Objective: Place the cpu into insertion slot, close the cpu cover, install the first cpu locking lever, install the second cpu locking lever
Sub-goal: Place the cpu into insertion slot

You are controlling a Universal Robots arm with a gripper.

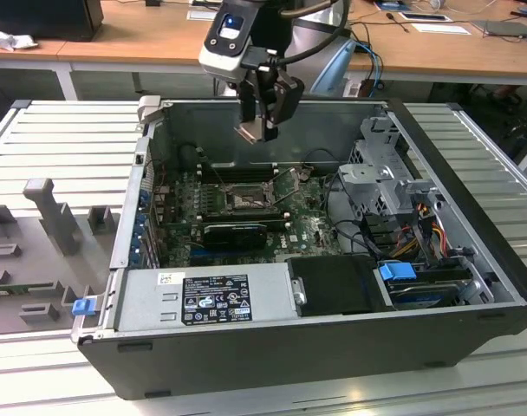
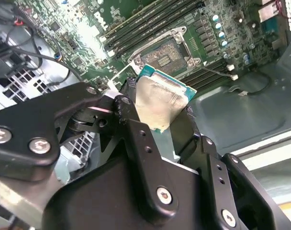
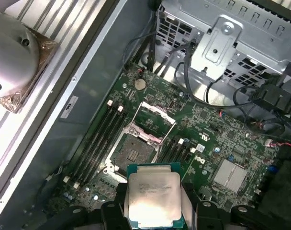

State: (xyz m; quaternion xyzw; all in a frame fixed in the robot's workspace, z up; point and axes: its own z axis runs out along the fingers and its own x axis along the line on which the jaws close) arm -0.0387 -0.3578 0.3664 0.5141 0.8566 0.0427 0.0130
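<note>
Second wrist view: cpu between jaws

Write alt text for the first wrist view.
The end effector grips the cpu by its edges, metal face to the camera, above a green motherboard inside a computer case. The insertion slot lies empty, its cpu cover swung open beside it.

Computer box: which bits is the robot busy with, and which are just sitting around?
In the job:
- gripper, holding the cpu above the board
- insertion slot, nothing in it yet
- cpu cover, open

Just sitting there:
- memory slots
- power supply
- drive cage
</note>
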